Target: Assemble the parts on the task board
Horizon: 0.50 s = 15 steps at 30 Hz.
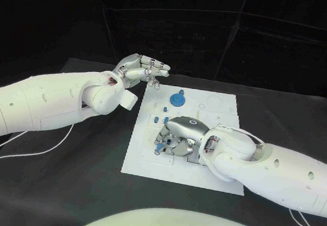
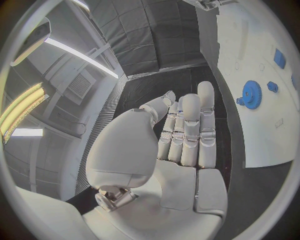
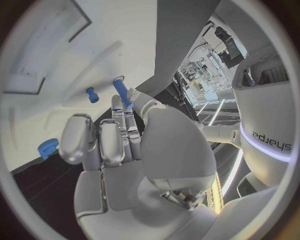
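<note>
**Right hand working a blue peg at the board's near-left side**

The right hand (image 1: 178, 138) is reaching down onto the white task board (image 1: 221, 115), which is lying in the middle of the black desk (image 1: 64, 184). In the right wrist view its fingers (image 3: 119, 125) are pinching a slim blue peg (image 3: 122, 95), whose long axis is running on past the fingertips toward the board face. A shorter blue peg (image 3: 92, 94) is standing just beside it, and a blue gear (image 1: 178, 99) is lying farther up the board, well apart from this hand. The left hand (image 1: 140, 68) is hovering off the board's far-left corner, fingers loosely apart and holding nothing. The right hand is plainly the nearer one, so seating the peg probably turns on keeping it square to the board.
</note>
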Tool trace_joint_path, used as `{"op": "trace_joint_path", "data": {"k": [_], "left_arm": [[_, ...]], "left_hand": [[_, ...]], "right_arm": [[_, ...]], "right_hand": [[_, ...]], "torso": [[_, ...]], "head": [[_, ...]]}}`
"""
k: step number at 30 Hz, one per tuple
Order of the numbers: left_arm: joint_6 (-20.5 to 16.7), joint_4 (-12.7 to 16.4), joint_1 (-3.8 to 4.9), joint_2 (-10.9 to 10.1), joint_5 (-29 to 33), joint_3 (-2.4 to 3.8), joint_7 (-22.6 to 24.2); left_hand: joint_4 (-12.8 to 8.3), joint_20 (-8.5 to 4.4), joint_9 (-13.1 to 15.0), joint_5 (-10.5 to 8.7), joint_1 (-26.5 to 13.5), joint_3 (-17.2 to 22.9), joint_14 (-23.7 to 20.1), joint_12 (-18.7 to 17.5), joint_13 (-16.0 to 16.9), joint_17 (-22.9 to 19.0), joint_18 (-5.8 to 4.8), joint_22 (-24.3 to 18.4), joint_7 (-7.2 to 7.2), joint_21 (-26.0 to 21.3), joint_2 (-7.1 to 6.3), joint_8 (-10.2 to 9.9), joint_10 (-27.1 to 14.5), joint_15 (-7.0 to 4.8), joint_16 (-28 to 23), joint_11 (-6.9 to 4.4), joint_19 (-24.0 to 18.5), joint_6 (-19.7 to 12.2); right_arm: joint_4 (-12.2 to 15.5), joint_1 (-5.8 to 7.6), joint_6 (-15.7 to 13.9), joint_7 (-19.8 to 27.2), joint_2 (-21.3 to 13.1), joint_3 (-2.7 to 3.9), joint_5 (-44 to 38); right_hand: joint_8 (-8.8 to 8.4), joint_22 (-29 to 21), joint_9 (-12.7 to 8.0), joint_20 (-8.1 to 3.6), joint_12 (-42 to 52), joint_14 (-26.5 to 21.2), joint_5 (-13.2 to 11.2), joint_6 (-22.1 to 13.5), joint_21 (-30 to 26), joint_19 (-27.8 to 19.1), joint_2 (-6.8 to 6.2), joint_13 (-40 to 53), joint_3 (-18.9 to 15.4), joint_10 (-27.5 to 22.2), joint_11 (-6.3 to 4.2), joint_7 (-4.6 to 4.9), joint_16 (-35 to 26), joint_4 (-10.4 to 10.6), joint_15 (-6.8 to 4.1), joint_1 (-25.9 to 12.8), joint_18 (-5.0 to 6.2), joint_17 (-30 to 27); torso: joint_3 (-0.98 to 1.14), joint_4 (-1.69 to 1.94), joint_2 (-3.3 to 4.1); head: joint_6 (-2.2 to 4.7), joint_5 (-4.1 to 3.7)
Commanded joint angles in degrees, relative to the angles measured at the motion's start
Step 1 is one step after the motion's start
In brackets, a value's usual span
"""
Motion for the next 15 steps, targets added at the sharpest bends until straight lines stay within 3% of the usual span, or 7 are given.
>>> {"op": "trace_joint_path", "data": {"k": [1,15], "left_arm": [[0.68,0.02,0.08,0.08,0.22,0.05,0.21],[0.71,-0.02,0.08,0.02,0.22,0.05,0.16]], "left_hand": [[0.05,0.12,-0.06,-0.03,0.27,-0.35,-0.41,0.22,0.08,-0.08,0.74,-0.09,0.03,-0.20,0.36,0.28,-0.39,-0.15,-0.26,0.18,-0.20,-0.24],[0.05,0.12,-0.06,-0.03,0.27,-0.35,-0.41,0.22,0.08,-0.08,0.74,-0.09,0.03,-0.20,0.36,0.28,-0.39,-0.15,-0.26,0.18,-0.20,-0.24]], "right_arm": [[-0.23,-0.03,1.34,-0.20,0.32,0.00,-2.37],[-0.33,-0.23,2.43,0.02,0.75,-0.42,-2.67]], "right_hand": [[0.17,-0.01,0.04,-0.12,-0.31,2.04,0.19,0.40,0.11,-0.05,0.13,0.04,0.33,0.34,-0.03,0.18,0.26,-0.03,-0.28,-0.20,0.58,-0.07],[0.14,-0.07,0.04,-0.12,-0.38,2.03,0.22,0.40,0.07,-0.08,0.08,0.05,0.36,0.36,-0.02,0.20,0.23,-0.09,-0.27,-0.16,0.59,-0.13]], "torso": [[-0.03,0.09,0.05],[0.00,-0.01,-0.03]], "head": [[-0.14,0.08],[-0.39,0.29]]}}
